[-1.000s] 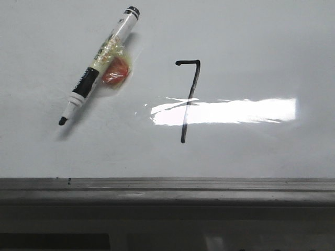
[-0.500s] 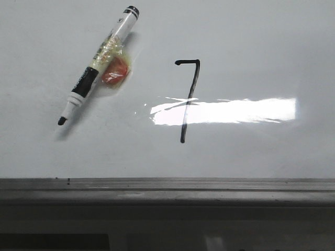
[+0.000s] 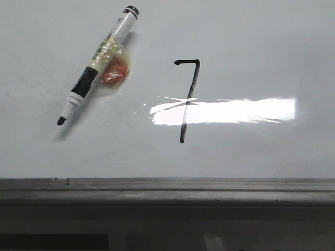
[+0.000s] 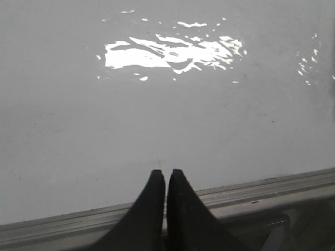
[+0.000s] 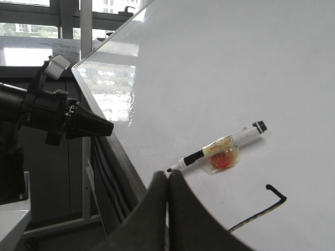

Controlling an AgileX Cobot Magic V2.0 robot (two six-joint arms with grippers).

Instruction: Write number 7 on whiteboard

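The whiteboard [image 3: 261, 42] fills the front view, with its grey rail [image 3: 167, 189] along the lower edge. A black number 7 [image 3: 193, 83] is drawn near the middle, and a white glare streak crosses its downstroke. An uncapped black-and-white marker [image 3: 97, 65] with an orange blob taped to it lies on the board, left of the 7. No gripper holds it. My left gripper [image 4: 166, 172] is shut and empty over the board's lower edge. My right gripper [image 5: 167, 173] is shut and empty, off the board's edge, with the marker [image 5: 217, 148] and the 7 [image 5: 261, 212] beyond it.
My left arm [image 5: 63, 117] shows in the right wrist view, pointing at the board's edge. Windows and a dark frame stand behind the board there. A dark ledge runs below the rail in the front view.
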